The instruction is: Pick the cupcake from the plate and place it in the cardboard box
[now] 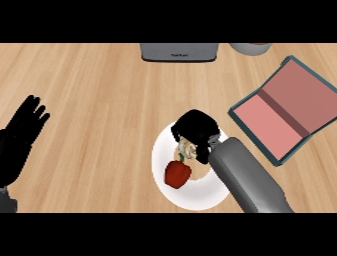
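The right robot hand (194,128) is curled down over the cupcake (187,149) on the white plate (200,197), fingers closing round it. A red pepper (177,173) lies just beside it. The cardboard box (293,110) sits open to the right. The left robot hand (19,131) rests open, far left on the wooden surface (90,100).

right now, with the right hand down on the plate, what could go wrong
1. The red pepper lies right beside the cupcake on the white plate; lifting could nudge it.
2. The right hand hides most of the cupcake, so its hold cannot be checked.
3. The box looks shallow and sits at an angle, so a careless release might land on its rim.
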Controlling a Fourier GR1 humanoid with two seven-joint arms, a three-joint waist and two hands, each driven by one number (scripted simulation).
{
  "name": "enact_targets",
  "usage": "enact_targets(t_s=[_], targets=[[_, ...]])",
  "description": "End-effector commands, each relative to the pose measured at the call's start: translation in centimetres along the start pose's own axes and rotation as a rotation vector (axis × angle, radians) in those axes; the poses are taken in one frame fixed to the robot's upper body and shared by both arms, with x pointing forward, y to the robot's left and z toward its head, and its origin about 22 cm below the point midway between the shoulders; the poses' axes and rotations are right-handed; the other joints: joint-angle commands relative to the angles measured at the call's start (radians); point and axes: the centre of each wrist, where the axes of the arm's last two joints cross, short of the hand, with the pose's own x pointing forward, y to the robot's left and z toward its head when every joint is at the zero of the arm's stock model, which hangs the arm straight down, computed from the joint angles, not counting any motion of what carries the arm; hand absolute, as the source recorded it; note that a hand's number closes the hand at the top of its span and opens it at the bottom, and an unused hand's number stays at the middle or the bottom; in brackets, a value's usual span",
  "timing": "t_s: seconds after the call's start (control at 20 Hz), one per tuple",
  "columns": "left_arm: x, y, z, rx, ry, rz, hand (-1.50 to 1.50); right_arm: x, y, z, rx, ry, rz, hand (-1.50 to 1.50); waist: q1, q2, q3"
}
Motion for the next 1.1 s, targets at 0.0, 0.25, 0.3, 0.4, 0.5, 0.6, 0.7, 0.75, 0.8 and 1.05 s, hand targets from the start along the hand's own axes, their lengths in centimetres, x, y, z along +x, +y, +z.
enact_targets(t_s=[0.0,0.25,0.3,0.4,0.5,0.6,0.7,0.75,0.8,1.05], targets=[[-1.3,1.4,0.5,0.006,-0.008,-0.011,0.0,-0.5,0.8,-0.5,-0.019,-0.018,0.004,1.5,0.0,0.003,0.0],[0.1,-0.1,0.0,0.02,0.001,0.0,0.0,-0.1,0.9,0.4,-0.027,0.153,-0.109,1.5,0.002,0.003,0.0],[-0.4,-0.3,0.6,-0.014,-0.014,-0.001,0.0,-0.4,0.5,0.7,-0.042,0.237,-0.162,1.5,0.007,0.002,0.0],[0.2,-1.1,0.3,-0.006,-0.011,-0.002,0.0,-1.4,2.1,1.6,-0.061,0.429,-0.276,1.5,-0.002,-0.002,0.001],[0.1,0.2,0.1,0.0,0.006,0.007,0.0,-1.0,1.8,2.0,-0.083,0.523,-0.337,1.5,0.001,-0.003,0.0],[-0.5,-0.7,0.3,0.002,0.012,0.001,0.0,1.0,0.8,1.8,-0.146,0.578,-0.309,1.5,0.006,-0.002,0.0],[0.9,-0.3,0.1,0.015,-0.004,0.004,0.0,1.5,-0.6,2.4,-0.218,0.589,-0.286,1.5,-0.005,-0.002,0.0],[1.1,0.8,-0.2,-0.023,0.004,-0.004,0.0,2.9,-2.4,2.1,-0.227,0.594,-0.306,1.5,0.004,-0.001,0.0],[-0.5,0.4,0.0,0.02,0.01,0.009,0.0,3.5,-2.8,2.3,-0.257,0.59,-0.266,1.5,-0.001,0.0,0.0],[-0.6,0.6,1.7,-0.004,0.01,-0.003,0.0,8.9,-6.1,4.9,-0.415,0.535,-0.232,1.5,0.003,-0.004,0.0]])
